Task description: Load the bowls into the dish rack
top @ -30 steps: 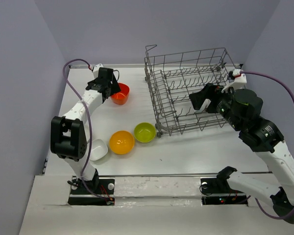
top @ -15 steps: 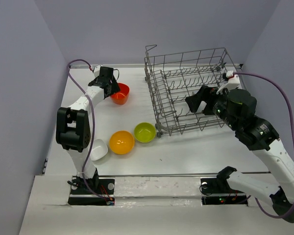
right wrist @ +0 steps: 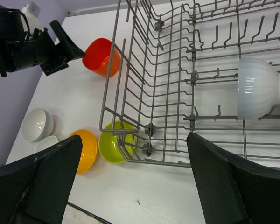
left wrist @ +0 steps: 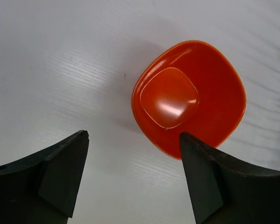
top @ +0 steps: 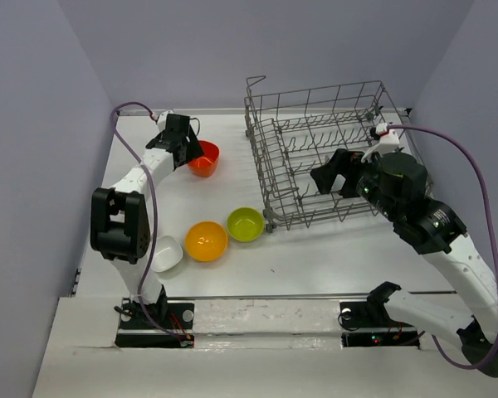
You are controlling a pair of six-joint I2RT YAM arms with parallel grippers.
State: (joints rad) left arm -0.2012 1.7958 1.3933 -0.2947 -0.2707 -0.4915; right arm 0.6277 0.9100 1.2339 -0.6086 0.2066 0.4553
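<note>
A red-orange bowl (top: 204, 157) (left wrist: 189, 98) sits upright at the back left of the table. My left gripper (top: 188, 149) (left wrist: 133, 140) hovers open just left of it, with its right fingertip (left wrist: 196, 154) over the bowl's near rim and nothing between the fingers. An orange-yellow bowl (top: 206, 240) (right wrist: 86, 149), a lime green bowl (top: 245, 224) (right wrist: 113, 142) and two white bowls (right wrist: 37, 123) (right wrist: 47, 142) rest near the front left. The grey wire dish rack (top: 324, 157) (right wrist: 144, 70) holds a white bowl (right wrist: 256, 88) on its side. My right gripper (top: 336, 176) (right wrist: 133, 140) hangs open above the rack.
The green bowl lies against the rack's front left corner. Purple walls close in the table on the left, back and right. A purple cable (top: 448, 145) loops off the right arm. The arm bases (top: 153, 319) stand at the near edge.
My right arm has shifted left over the rack. The left arm's elbow has swung slightly while its gripper stayed by the red-orange bowl. No bowl has moved.
</note>
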